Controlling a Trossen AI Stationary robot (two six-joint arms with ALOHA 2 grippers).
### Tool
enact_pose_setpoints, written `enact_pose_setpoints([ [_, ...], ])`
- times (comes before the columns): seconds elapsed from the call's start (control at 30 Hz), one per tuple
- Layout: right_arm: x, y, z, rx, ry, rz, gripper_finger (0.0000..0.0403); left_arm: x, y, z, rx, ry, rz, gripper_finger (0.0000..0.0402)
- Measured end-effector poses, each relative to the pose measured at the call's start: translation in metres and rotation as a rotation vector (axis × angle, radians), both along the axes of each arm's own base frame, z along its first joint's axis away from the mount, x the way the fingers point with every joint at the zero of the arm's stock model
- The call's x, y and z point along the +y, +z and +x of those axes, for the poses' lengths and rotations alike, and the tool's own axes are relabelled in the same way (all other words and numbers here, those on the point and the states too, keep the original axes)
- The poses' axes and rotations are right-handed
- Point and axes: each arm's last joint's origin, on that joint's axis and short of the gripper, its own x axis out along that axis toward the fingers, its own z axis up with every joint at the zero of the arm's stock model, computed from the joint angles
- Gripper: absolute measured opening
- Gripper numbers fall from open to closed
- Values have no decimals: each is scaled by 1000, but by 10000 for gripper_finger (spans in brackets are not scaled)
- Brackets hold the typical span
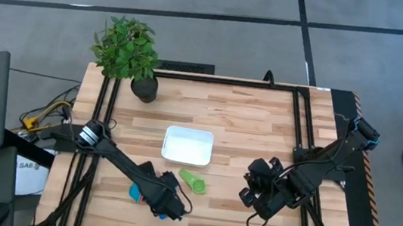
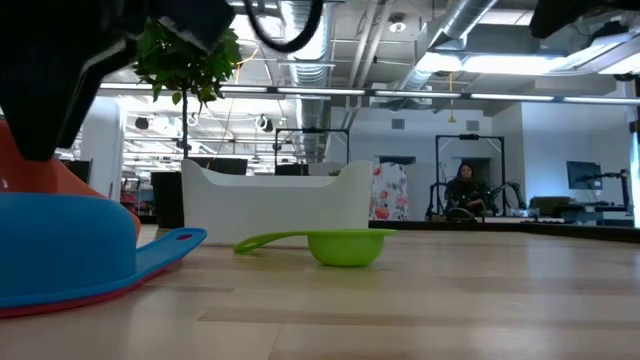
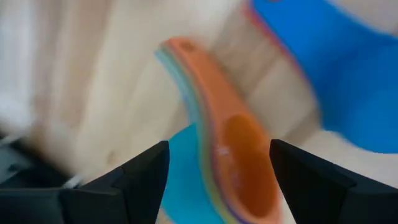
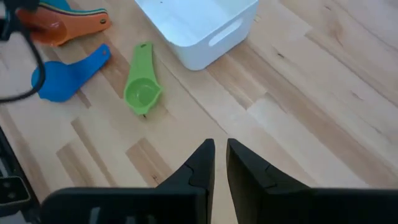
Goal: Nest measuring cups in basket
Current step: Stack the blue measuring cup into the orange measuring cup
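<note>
The left gripper (image 3: 217, 180) hangs low over the front of the desk (image 1: 261, 127), its fingers spread on either side of a nested stack of measuring cups (image 3: 239, 155) whose top cup is orange; nothing is pinched; a blue cup (image 4: 65, 78) lies just beside the stack, apart from it; the green cup (image 4: 142, 87) lies alone between the stack and the basket (image 1: 188, 146). The basket sits near the middle of the desk, apparently with no cup in it. The right gripper (image 4: 219, 155) waits over bare wood to the right of the basket, fingers nearly pressed together and holding nothing.

These cups look like thin, light, stiff plastic; smooth enough to slide on the wood or skate out of a pinch; a nested stack may well come apart if lifted by one bowl. The flat handles, fanned together at one end, seem the soundest place to grip; closing across them should keep the stack as one; the green cup's long handle offers the same hold.
</note>
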Motion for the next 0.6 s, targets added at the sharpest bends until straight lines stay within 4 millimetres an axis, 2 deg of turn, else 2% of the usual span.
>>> enact_pose_setpoints([
  [0.17,0,0,-1,15,24,-20,66,5,2,-4,55,9,36,268],
  [0.47,0,-1,-1,30,38,-24,66,-1,-12,-16,98,-12,54,268],
  [0.6,0,-1,-1,31,40,-24,66,-3,-14,-22,121,-19,77,252],
])
